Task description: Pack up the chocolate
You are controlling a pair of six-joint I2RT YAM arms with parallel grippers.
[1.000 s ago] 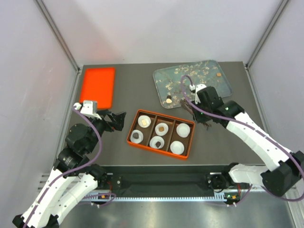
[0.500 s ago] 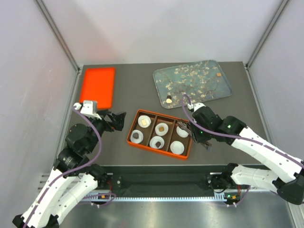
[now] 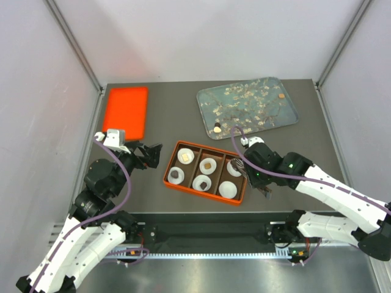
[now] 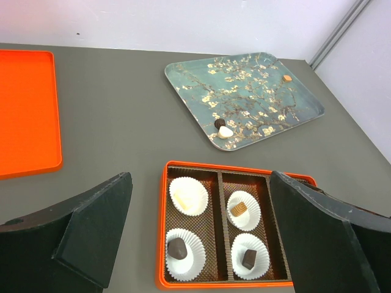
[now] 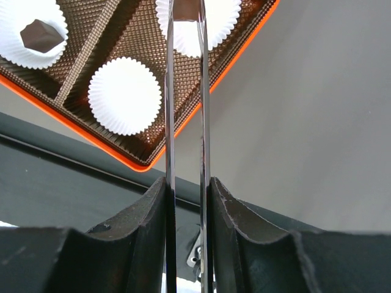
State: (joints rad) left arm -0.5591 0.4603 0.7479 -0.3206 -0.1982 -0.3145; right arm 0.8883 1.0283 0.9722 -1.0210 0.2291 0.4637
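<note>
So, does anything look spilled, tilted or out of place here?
Nothing stands out. The cups sit upright in the box, four holding a chocolate; the right tool holds another over a cup; the loose pieces lie on the tray.

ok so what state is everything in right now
box: open, four cups filled
near right cup: empty
right gripper: shut on a chocolate, over the far right cup
left gripper: open, holding nothing
tray: three pieces on it
</note>
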